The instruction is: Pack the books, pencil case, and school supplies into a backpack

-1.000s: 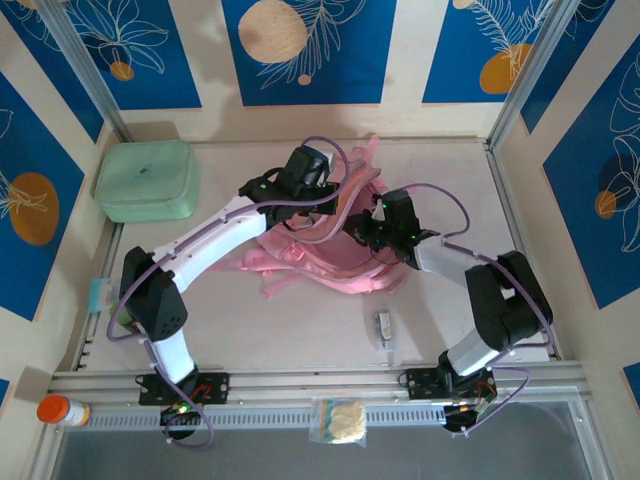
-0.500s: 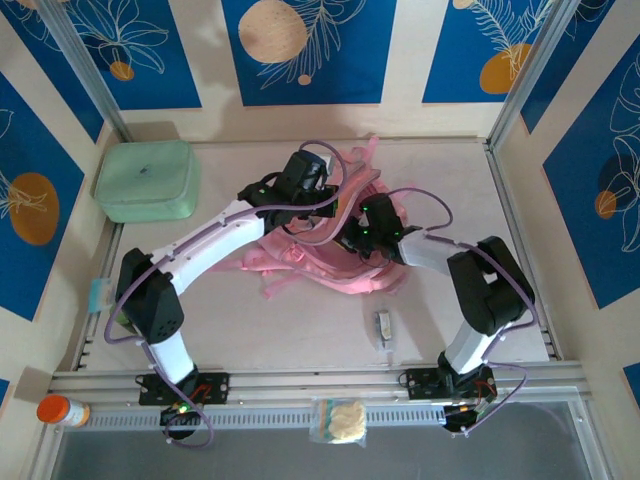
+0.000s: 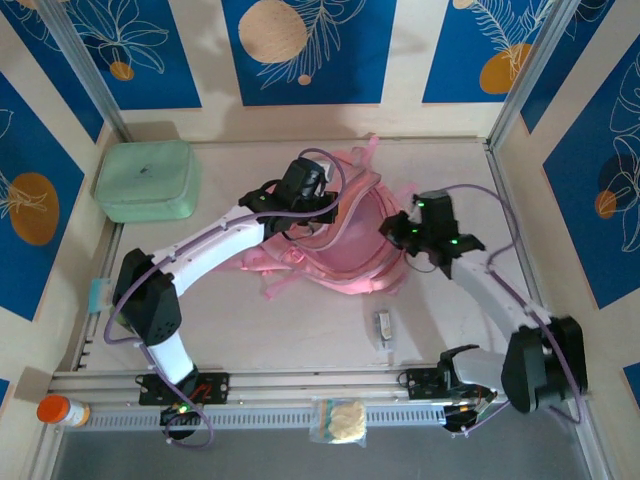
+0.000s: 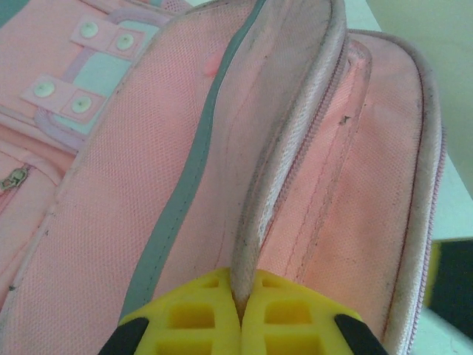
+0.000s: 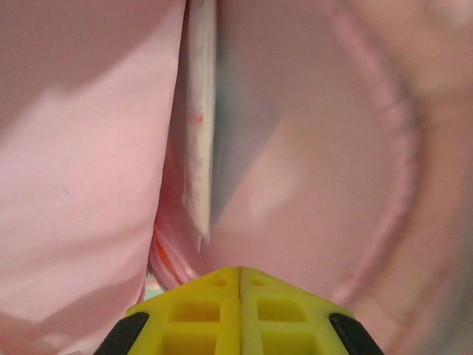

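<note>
Left wrist view first, says Mei: the left gripper [image 4: 240,299] has its yellow fingers pressed on a pink seam of the backpack [image 4: 310,148]. So it pinches the rim of the opening and holds it up.

Jon: And the right gripper [image 5: 239,292]?

Mei: Its fingers are pressed together, with nothing between them. It looks into the pink inside, where a flat white thing with a small red mark stands on edge. I take it for a thin book [image 5: 199,126], already in the bag.

Jon: Then the step, I think, is to bring the right arm out and go for the school supplies [image 3: 382,327]. That is the small pale item on the table [image 3: 300,330], between the bag and the arm bases, not touching the bag.

Mei: To do it well, the left side should hold the rim high without dragging the bag. The right side should leave straight and clear of the straps [image 3: 272,288]. It should spread its fingers only above the small item and close across its narrow side.

Jon: What differs from half a second ago?

Mei: In the top view the right gripper was deeper over the opening. Now it sits at the bag's right edge, and its elbow has swung far to the right. The left arm and the small item have hardly moved.
</note>
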You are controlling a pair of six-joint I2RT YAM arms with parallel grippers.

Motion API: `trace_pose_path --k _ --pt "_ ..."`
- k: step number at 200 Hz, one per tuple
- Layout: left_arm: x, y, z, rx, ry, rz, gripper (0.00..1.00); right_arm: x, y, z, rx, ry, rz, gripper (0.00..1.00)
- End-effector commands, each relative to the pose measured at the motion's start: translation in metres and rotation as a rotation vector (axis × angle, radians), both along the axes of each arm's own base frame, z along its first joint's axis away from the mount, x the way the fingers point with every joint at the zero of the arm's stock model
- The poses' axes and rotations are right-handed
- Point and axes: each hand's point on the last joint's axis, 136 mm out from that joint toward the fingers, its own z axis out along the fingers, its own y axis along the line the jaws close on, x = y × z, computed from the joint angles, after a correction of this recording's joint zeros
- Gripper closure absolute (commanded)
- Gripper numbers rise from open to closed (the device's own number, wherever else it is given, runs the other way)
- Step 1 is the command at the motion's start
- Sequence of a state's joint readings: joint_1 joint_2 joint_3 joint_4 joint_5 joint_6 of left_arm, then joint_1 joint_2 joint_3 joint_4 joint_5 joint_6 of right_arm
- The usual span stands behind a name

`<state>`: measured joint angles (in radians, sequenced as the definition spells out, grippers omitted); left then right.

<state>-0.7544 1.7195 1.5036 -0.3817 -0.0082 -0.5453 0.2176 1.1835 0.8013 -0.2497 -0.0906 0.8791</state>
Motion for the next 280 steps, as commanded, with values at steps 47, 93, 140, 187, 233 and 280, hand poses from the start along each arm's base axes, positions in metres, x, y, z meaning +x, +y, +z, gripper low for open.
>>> trace_pose_path --k 47,93,140,187,233,280 --pt "-0.001 -0.009 0.005 -0.11 0.018 -0.005 1.0 -0.039 -0.046 0.003 -0.064 0.095 0.026 0.83" --pt "-0.004 -0.016 0.017 -0.158 0.021 -0.023 1.0 -0.034 -0.021 -0.016 0.045 0.151 0.107 0.86" --pt "-0.047 -0.043 -0.013 -0.174 0.151 -0.225 0.6 -0.037 -0.036 0.005 -0.083 0.098 0.044 0.81" --pt "-0.046 0.042 -0.023 -0.156 0.072 0.026 0.48 -0.052 -0.012 0.009 -0.113 0.121 0.11 0.76" --pt "-0.007 0.111 -0.076 -0.309 0.17 0.319 0.47 -0.069 0.07 -0.015 -0.138 0.157 0.315 0.76" --pt "0.01 0.117 -0.112 -0.352 0.232 0.456 0.5 -0.076 0.089 -0.036 -0.15 0.203 0.34 0.76"
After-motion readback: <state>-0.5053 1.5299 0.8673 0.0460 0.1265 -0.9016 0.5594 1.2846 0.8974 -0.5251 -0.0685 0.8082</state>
